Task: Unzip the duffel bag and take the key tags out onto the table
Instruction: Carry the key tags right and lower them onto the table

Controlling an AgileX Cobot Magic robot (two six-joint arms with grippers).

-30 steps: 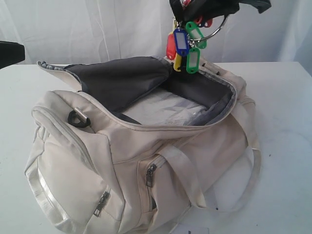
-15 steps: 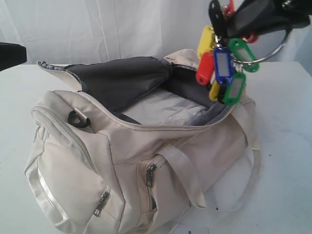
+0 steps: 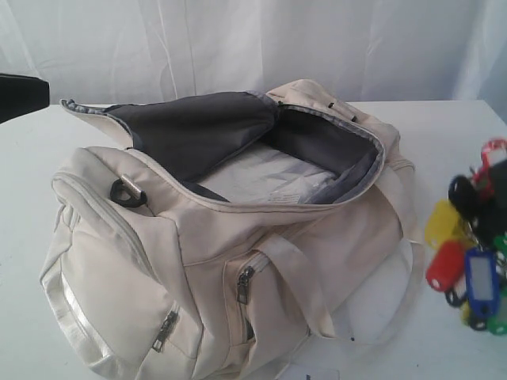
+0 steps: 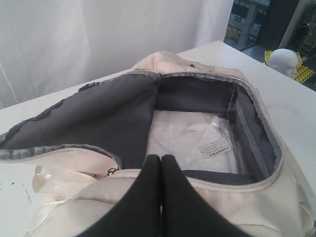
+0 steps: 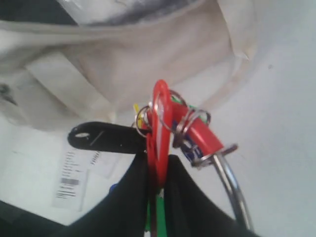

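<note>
- key tags (image 3: 471, 265), lower right edge, just beside the duffel bag (image 3: 238, 261): light, loose, apt to swing (many tags, several rings). The right gripper (image 5: 157, 170) pinches one red tag; the metal ring (image 5: 232, 182) looks the surer hold.
- Touching the table (image 3: 444, 142)? Cannot tell.
- The strap (image 3: 411, 214) lies near them, soft, could snag.
- Bag unzipped, centre frame; plastic packet (image 4: 197, 143) inside. The left gripper (image 4: 161, 163) is pressed together in the air left of the bag.
- White curtain (image 3: 238, 39) behind.
</note>
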